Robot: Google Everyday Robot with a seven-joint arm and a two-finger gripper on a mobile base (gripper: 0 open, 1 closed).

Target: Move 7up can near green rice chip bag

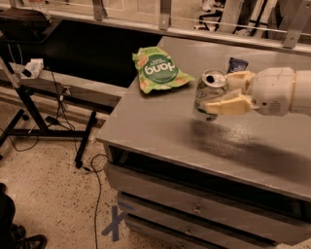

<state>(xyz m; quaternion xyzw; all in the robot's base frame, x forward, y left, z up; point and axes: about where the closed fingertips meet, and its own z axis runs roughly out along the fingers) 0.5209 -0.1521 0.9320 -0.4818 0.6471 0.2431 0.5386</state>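
Note:
The 7up can [208, 92] is a silver-and-green can with its pull-tab top facing up, held tilted above the grey cabinet top [160, 126]. My gripper [221, 93] reaches in from the right and is shut on the can, one cream finger [224, 105] across its front. The green rice chip bag [158, 70] lies flat near the cabinet's far left corner, to the left of and beyond the can, a short gap away.
A small dark blue packet [237, 64] lies behind the gripper at the back of the cabinet top. A black metal stand [29, 92] with cables stands left of the cabinet. Drawers [194, 209] run below the top. A railing [165, 9] runs along the back.

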